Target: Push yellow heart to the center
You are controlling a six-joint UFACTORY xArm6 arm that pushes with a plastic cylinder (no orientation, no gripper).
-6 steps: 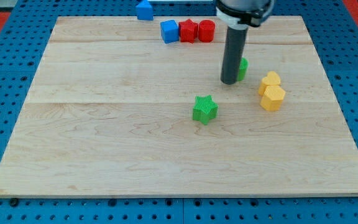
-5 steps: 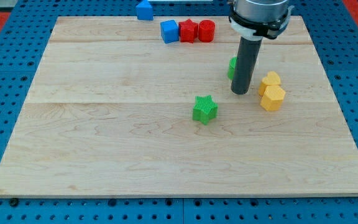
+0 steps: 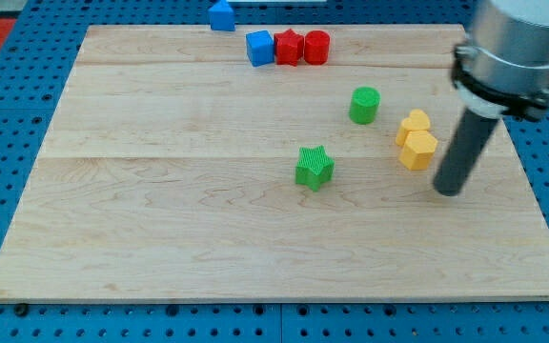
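Wooden board (image 3: 160,191) | yellow heart (image 3: 414,122) heading unclear | my tip (image 3: 449,191) lower-right | hand: cannot tell

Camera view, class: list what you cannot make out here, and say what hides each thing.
- Blue block at the view's top: cut off by the picture's edge, shape unclear.
- The two yellow blocks: touching, the front one hides part of the heart.
- The arm above the rod: cut off at the view's top right; my tip shows.
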